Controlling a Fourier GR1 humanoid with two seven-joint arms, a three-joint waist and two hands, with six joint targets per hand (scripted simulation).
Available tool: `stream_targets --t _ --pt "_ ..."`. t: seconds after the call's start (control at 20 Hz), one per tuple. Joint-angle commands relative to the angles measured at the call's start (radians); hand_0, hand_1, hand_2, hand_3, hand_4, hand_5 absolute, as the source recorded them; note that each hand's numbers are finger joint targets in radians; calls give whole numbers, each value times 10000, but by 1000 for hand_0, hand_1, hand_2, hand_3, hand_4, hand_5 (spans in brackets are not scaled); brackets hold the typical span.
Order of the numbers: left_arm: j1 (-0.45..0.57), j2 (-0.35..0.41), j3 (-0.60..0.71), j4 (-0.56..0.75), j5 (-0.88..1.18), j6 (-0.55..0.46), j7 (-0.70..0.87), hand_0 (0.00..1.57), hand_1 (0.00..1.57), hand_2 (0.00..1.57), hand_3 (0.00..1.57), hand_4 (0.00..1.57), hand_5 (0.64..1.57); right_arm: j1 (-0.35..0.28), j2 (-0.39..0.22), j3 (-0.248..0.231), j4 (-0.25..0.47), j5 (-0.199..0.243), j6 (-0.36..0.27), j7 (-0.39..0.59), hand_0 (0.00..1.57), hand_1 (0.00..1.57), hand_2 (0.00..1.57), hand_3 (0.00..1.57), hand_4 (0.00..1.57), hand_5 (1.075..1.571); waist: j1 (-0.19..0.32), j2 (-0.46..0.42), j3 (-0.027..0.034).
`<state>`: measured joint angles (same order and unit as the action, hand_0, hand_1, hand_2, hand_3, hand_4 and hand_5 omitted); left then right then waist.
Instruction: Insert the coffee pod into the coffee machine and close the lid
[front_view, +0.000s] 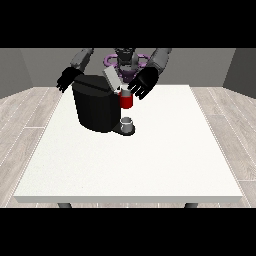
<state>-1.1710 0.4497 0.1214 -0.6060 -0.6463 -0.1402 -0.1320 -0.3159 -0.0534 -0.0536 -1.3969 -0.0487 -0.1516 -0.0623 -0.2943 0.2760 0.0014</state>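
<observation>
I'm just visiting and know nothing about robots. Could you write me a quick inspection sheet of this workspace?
Surface: white table, mostly bare.
Job's things: black coffee machine with its grey lid raised; red mug at its front; small grey cup on its base.
Clutter: nothing seen.
Hands: hand at the view's right spread above the red mug; hand at the view's left behind the machine, holding nothing.
Cables: nothing seen.
Surroundings: wood-look floor, grey walls.

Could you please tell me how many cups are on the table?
2: a small grey cup stands on the base of the black coffee machine, and a red mug at its front; none seems hidden.
</observation>
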Motion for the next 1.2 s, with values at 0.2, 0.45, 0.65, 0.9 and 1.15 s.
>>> stream_targets --t 0.2,0.45,0.65,0.9,1.15 --pt "-361 -222 -181 10 -249 -33 153 1129 1129 1167 1028 443 1571 -275 158 26 319 276 -370 -190 0 0 0 0 364 1571 39 338 -11" --pt "218 -513 -410 -49 -523 262 171 1085 1085 1132 956 403 1571 94 74 -74 361 -12 -28 -253 0 0 0 0 401 1571 175 -188 -10" --pt "15 -326 -307 69 -492 -8 72 1058 1058 1125 961 367 1571 -364 148 -23 83 128 -436 471 0 0 0 0 431 1571 179 -260 -14" --pt "429 82 -207 34 -541 181 -670 1018 1018 1086 904 369 1571 479 406 241 -6 200 -311 -332 0 0 0 0 415 1571 186 -91 -13" --pt "409 382 -665 107 -913 -647 -937 0 0 0 0 0 1571 324 66 47 15 85 -108 -16 0 0 0 0 411 1571 283 -276 -13"
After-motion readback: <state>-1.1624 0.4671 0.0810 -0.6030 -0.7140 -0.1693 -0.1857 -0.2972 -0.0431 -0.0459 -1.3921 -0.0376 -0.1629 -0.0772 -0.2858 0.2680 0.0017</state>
